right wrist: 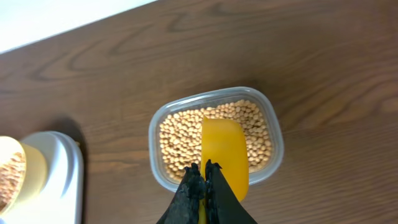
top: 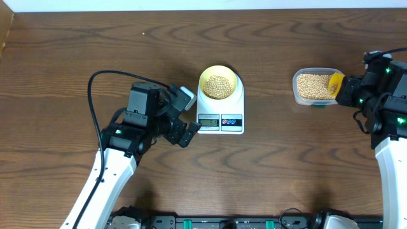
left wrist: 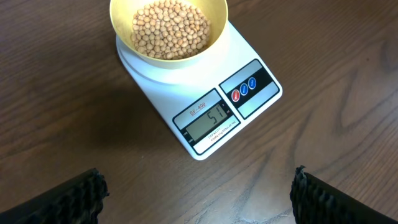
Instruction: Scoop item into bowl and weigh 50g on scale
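Beans [top: 219, 84] are sitting in the bowl [top: 205, 75] on top of the scale [top: 238, 121], and its display [left wrist: 208, 118] looks to be reading near target, so the final check is coming. The left tool [left wrist: 198, 180] is hovering just left of the scale, jaws wide apart; the right tool [right wrist: 204, 177] is gripping the yellow scoop [right wrist: 225, 152] over the tub [right wrist: 153, 143], well right of the scale, needing only tiny adjustments next
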Robot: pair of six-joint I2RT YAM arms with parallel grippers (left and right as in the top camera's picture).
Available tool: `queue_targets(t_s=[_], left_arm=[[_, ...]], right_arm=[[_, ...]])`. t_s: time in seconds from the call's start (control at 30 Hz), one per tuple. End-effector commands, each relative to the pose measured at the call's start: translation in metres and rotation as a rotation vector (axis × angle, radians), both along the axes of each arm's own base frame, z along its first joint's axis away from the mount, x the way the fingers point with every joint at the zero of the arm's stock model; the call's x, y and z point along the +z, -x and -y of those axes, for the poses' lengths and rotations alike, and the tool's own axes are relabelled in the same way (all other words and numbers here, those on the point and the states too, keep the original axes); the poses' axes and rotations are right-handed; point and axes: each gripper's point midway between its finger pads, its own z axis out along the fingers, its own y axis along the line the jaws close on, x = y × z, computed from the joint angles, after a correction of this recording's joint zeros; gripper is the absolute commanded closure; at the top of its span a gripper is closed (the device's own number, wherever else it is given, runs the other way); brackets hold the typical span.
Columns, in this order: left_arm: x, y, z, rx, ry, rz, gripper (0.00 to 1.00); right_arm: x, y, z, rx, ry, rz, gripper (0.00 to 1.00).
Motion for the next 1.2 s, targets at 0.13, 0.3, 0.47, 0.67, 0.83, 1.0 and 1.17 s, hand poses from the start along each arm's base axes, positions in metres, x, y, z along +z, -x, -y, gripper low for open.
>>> queue_targets(t_s=[0.13, 0.3, 0.47, 0.67, 0.83, 1.0, 1.17], left_arm=[[-0.001, -0.001, -0.002, 0.012, -0.002, -0.003, 0.03], [-0.001, -0.001, -0.002, 0.012, -0.002, -0.003, 0.03], [-0.001, -0.001, -0.002, 0.012, -0.002, -0.003, 0.03], [-0.001, -0.001, -0.002, 0.012, -0.002, -0.003, 0.03], [-0.001, -0.001, -0.002, 0.012, -0.002, -0.003, 0.03], [-0.001, -0.001, -0.002, 0.012, -0.002, -0.003, 0.03], [-0.001, -0.001, -0.002, 0.012, -0.002, -0.003, 0.03]], right_arm=[[0.004, -0.003, 0.002, 0.139, 0.199, 0.020, 0.99], [0.004, -0.003, 0.002, 0.233, 0.311, 0.028, 0.99], [0.008, -0.006, 0.002, 0.262, 0.348, 0.045, 0.99], [0.008, -0.006, 0.002, 0.262, 0.347, 0.048, 0.99], [0.009, -0.007, -0.003, 0.259, 0.328, 0.053, 0.99], [0.009, -0.007, -0.004, 0.270, 0.343, 0.053, 0.99], [0.025, -0.018, -0.018, 0.264, 0.232, 0.144, 0.99]])
